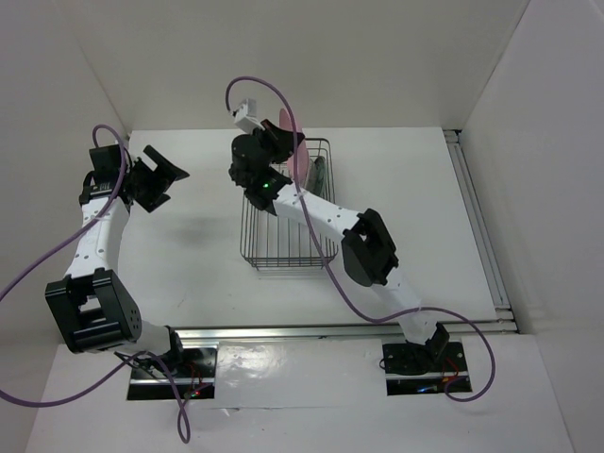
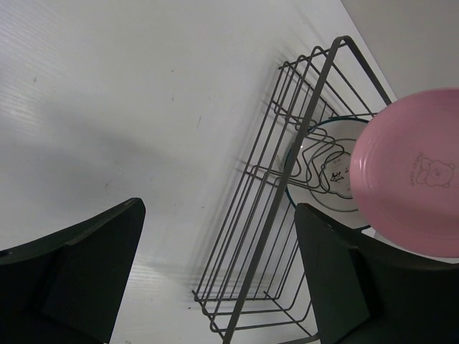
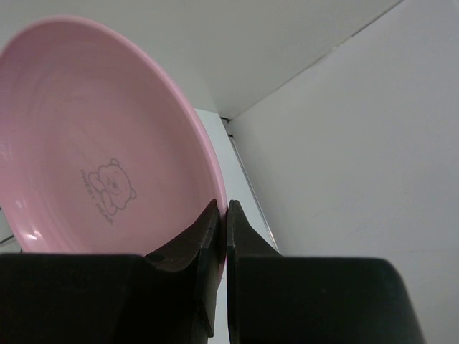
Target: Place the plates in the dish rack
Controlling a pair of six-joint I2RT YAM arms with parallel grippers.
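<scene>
Pinching pink plate (image 3: pixel 100 143) by its rim between right fingers (image 3: pixel 204 247), on edge above far end of dish rack (image 1: pixel 274 247). Stiff, slick, probably breakable, so rim grip only. Idling at left with left fingers (image 2: pixel 79 276) spread.

Bright, diffuse light from above fills every view and washes the white desk (image 1: pixel 189 264) almost featureless. Shadows are faint and soft-edged: a grey smudge under the left arm, thin lines beside the dish rack (image 2: pixel 286 193). The left pincer (image 2: pixel 219 215) and right pincer (image 3: pixel 222 211) show as near-black, blurred shapes. The pink plate (image 3: pixel 93 143) looks fairly sharp.
</scene>
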